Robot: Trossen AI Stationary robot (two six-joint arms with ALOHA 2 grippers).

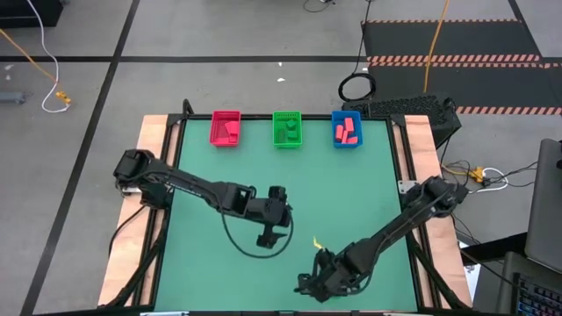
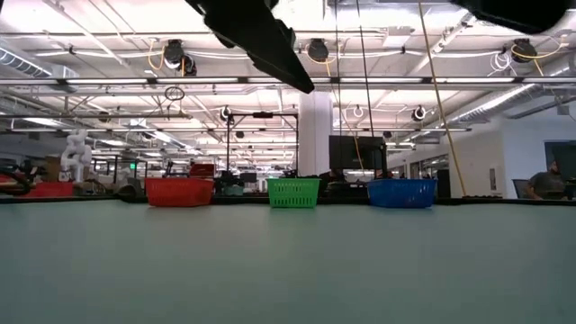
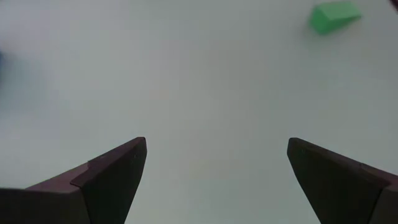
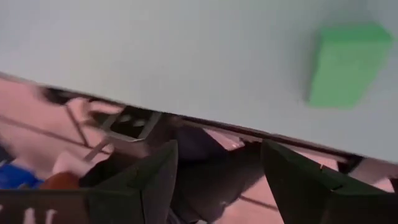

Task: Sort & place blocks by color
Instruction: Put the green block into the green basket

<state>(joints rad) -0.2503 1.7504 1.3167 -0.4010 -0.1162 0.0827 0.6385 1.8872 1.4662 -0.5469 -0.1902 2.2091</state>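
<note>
A small green block (image 1: 316,241) lies flat on the green table mat to the right of my right gripper; it also shows in the left wrist view (image 3: 334,17) and the right wrist view (image 4: 345,62). My left gripper (image 1: 264,237) is open and empty above the mat, left of the block. My right gripper (image 1: 309,283) is open and empty near the table's near edge, just nearer than the block. Red blocks lie in the red bin (image 1: 226,128) and in the blue bin (image 1: 346,130). Green blocks lie in the green bin (image 1: 287,129).
The three bins stand in a row at the table's far edge and also show in the low view: the red bin (image 2: 180,191), the green bin (image 2: 293,192), the blue bin (image 2: 401,192). The table's near edge (image 4: 205,124) is close under my right gripper. Wooden strips border the mat.
</note>
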